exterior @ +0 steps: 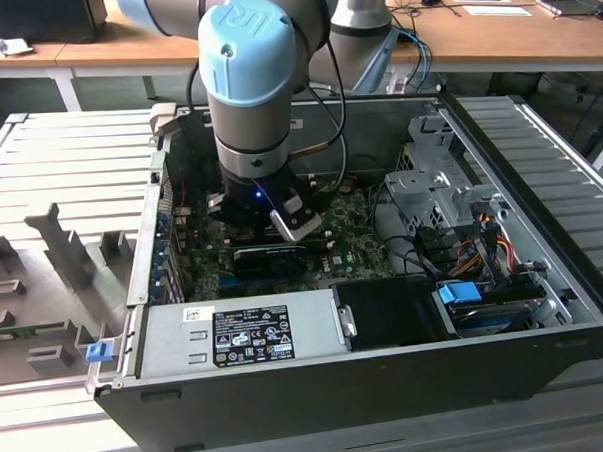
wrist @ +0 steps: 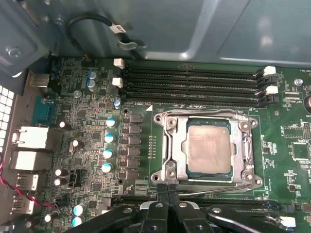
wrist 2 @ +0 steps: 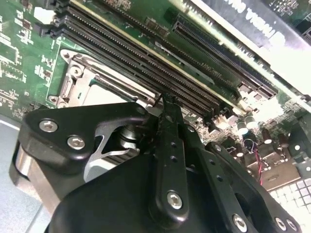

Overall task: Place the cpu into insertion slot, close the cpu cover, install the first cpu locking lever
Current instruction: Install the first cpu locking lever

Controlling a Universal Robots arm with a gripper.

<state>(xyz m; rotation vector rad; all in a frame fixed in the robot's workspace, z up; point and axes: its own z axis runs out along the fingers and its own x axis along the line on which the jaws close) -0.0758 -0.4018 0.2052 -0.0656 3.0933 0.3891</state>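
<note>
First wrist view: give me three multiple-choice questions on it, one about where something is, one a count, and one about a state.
1. Where is the small flat square beige-grey chip?
A. Seated in the square black socket with a silver rim on the green motherboard
B. Lying on top of the long black memory slots
C. Resting on the grey case wall

2. How many long black memory slots run side by side next to the socket?
A. Two
B. Four
C. Seven

3. What state is the thin square silver-grey metal cover frame in?
A. Standing upright, hinged open
B. Taken off and lying beside the board
C. Down flat around the chip

Answers: 1 A, the chip's pale face fills the middle of the socket. 2 B, four parallel black slots show beside the socket. 3 C, the frame lies level with the chip showing through its cut-out.
</note>
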